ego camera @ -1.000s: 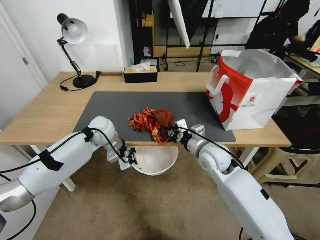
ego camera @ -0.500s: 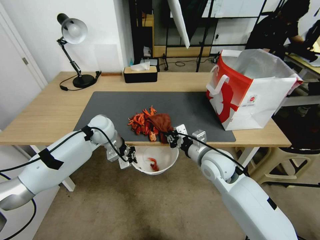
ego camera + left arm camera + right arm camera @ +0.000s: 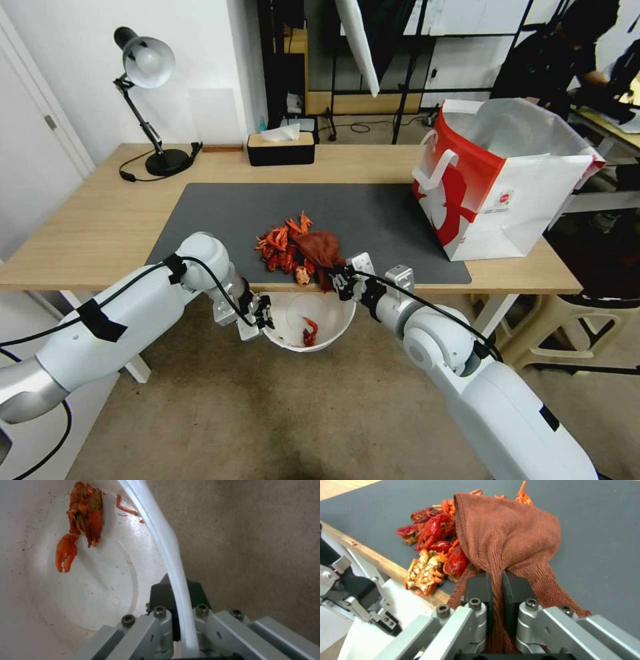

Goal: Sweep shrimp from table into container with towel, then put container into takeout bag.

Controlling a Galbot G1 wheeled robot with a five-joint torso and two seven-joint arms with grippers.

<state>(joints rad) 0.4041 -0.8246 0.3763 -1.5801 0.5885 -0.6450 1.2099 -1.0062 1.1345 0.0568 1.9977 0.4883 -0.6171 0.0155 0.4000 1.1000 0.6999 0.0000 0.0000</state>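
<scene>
Right wrist view: the right end effector (image 3: 496, 590) is clenched on a bunched fold of the towel (image 3: 506, 532), a soft ribbed knit cloth of rust-brown colour, with only the cloth between the two flat black pads. The towel drapes over the heap of shrimp (image 3: 433, 542), glossy red-orange curled pieces lying on the matte dark grey mat at the front edge of the desk (image 3: 383, 563). One pale ridged piece overhangs that wooden edge.

Left wrist view: the left end effector (image 3: 173, 620) is clamped on the thin smooth rim of the container (image 3: 100, 585), one pad inside the wall and one outside. The container is a round white bowl, its inner surface speckled, with one red clawed piece lying inside.

Head view: the container (image 3: 283, 320) is held below the desk edge, directly under the heap. The takeout bag (image 3: 527, 200), boxy red and white paper, stands open at the right end of the desk, well apart from the heap
</scene>
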